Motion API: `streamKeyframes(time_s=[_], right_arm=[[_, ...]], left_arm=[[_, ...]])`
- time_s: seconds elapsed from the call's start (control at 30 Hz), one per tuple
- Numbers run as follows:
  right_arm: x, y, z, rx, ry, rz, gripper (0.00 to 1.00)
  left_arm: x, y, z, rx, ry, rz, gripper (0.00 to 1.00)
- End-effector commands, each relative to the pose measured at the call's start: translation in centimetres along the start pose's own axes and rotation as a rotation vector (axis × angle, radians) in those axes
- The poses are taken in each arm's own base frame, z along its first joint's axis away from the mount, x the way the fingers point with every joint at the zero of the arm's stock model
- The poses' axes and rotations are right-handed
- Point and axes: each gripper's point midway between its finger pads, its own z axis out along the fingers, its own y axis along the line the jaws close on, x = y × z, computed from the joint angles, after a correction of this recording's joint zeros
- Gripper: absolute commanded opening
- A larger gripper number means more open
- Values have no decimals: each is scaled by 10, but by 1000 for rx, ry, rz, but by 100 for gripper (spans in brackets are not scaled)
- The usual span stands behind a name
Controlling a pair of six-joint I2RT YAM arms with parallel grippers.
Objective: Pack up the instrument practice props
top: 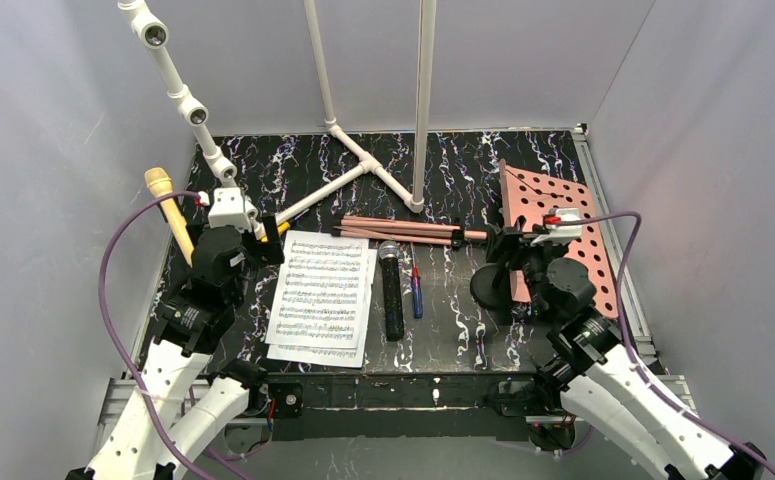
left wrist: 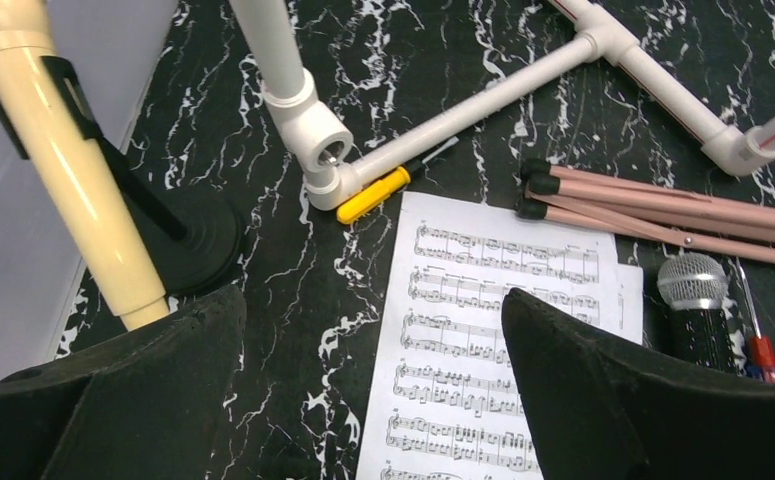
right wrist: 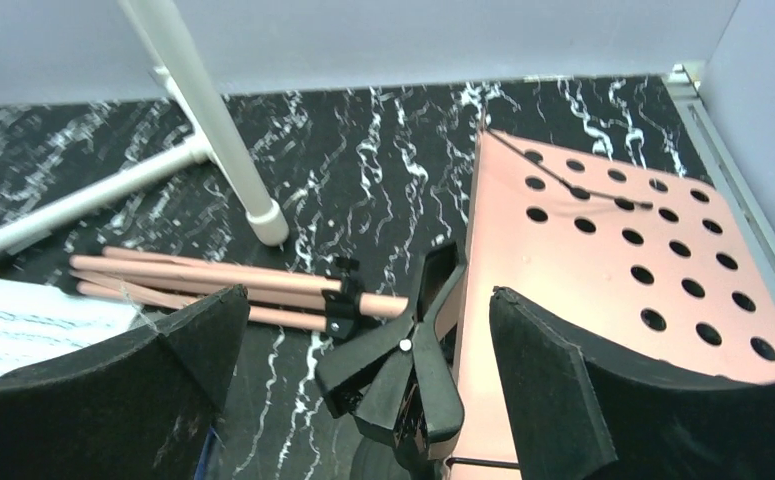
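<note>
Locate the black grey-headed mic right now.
Top view: the black microphone lies flat mid-table, between the sheet-music pages on its left and a small screwdriver on its right, grey head pointing at the folded copper tripod legs.

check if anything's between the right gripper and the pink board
Yes: a black clip stands just ahead of the right gripper, between its open jaws, overlapping the left edge of the pink board. The board's holed face further right is exposed.
</note>
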Motion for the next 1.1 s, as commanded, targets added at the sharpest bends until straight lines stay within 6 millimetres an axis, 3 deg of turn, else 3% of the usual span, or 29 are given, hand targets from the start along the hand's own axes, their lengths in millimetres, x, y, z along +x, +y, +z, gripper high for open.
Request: streamKeyframes(time_s=[0.0, 0.47, 0.73, 1.07], right_arm=[[-45, 2, -16, -39, -61, 8, 99], [-84, -4, -59, -117, -105, -23, 99], [-89, -1, -73, -174, -162, 32, 99], [-94, -2, -82, -191, -188, 50, 99]], left_arm=[[-4, 21, 2, -113, -33, -39, 98], [-10, 91, -8, -443, -87, -169, 98], [-14, 135, 8, -606, -36, -292, 98], [-32, 167, 48, -615, -11, -470, 94]])
